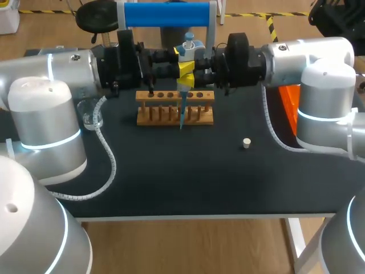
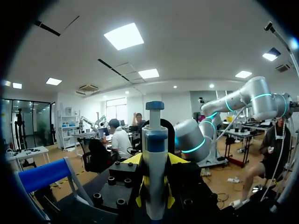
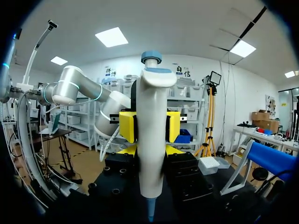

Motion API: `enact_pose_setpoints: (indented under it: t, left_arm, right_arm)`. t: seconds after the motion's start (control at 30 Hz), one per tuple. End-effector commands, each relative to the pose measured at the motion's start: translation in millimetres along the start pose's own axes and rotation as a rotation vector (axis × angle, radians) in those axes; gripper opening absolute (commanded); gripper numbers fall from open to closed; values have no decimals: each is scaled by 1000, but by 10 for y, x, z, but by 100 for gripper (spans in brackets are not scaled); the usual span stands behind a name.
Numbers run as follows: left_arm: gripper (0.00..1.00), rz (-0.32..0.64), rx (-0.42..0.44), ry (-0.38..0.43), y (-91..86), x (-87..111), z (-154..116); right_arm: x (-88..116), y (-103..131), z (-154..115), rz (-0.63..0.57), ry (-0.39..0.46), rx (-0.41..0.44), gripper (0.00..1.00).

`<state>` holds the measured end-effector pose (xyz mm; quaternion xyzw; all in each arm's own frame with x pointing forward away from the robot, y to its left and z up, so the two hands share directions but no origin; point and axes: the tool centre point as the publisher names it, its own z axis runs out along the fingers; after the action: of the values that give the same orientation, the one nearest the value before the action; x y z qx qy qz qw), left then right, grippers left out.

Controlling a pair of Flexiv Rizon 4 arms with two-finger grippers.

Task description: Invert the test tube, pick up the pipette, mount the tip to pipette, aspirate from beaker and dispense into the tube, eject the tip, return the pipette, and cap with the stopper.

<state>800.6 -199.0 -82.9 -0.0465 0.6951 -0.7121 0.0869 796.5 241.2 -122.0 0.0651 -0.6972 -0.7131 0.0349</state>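
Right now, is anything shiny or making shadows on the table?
Head view: my left arm and right arm shine bright white, while the stopper and rack throw only faint shadows on the dark table. Left wrist view: the pipette is lit evenly, without harsh glare. Right wrist view: its white body looks bright, lit from above.

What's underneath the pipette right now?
The wooden rack sits below the pipette, and in the head view the pipette's blue tip hangs down across the rack. Whether anything stands in the rack beneath that tip cannot be told; the tip and the rack's rails cover it.
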Motion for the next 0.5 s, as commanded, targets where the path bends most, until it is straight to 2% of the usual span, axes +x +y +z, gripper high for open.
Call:
enact_pose_setpoints:
  t: [0.03,0.43,0.47,0.5]
  left_arm:
    - [0,0,2,-5,5,14,10]
    - [0,0,2,-5,5,14,10]
    - [37,0,2,-5,5,14,10]
    - [100,0,2,-5,5,14,10]
  right_arm:
    - [-1,10,-22,1,2,0,0]
    - [-9,4,-64,0,10,-1,0]
    - [-8,1,-62,0,13,-1,0]
    - [-8,-4,-59,0,16,0,0]
